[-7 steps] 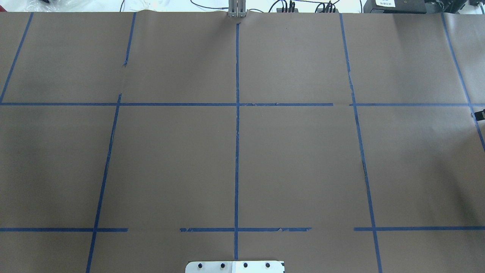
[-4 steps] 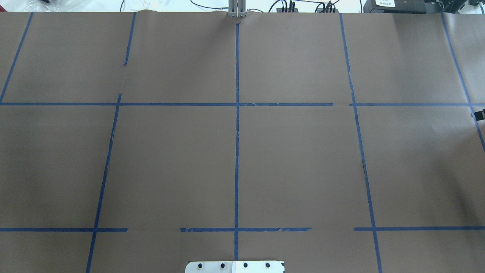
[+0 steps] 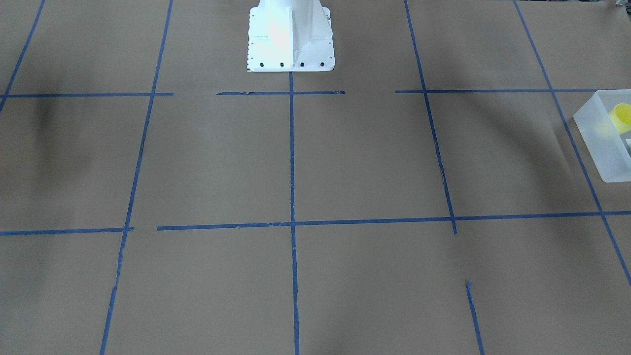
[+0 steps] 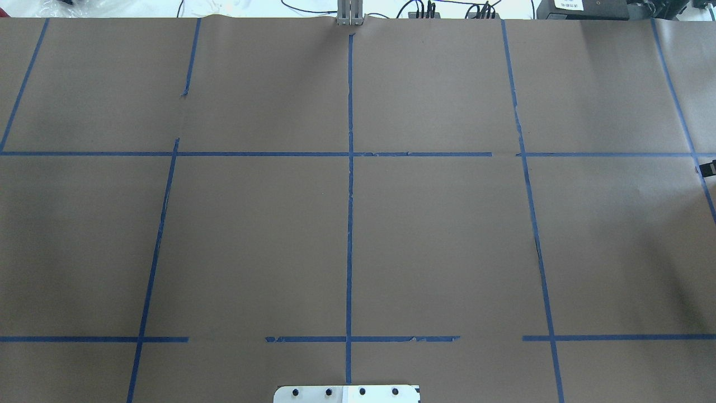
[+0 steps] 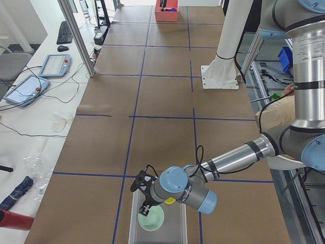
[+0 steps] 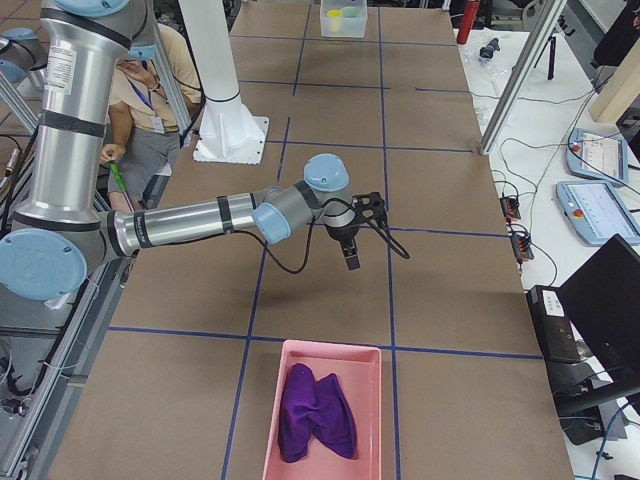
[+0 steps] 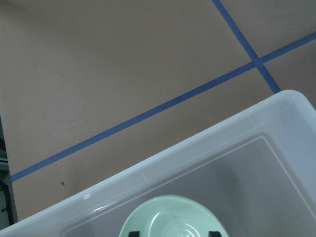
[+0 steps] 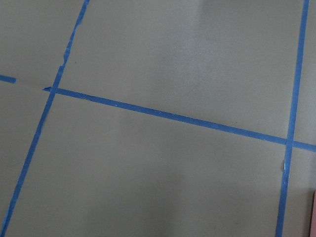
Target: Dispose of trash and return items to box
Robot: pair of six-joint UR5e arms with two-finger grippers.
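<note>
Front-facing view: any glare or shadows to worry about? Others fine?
Front-facing: the white robot base is blown out; soft dark shadows fall on the paper left and right; the box is cropped at the right edge. Overhead: even, faint shadow at right. Left wrist: sharp, green bowl cut off below.

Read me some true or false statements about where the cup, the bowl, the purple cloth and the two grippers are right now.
1. The yellow cup is inside the frosted bin. True.
2. The green bowl sits on bare table paper. False: it is in the bin too.
3. The purple cloth lies in the pink tray. True.
4. The right gripper is over the pink tray. False: it is above bare paper.
5. The left gripper is over the bin. True.
</note>
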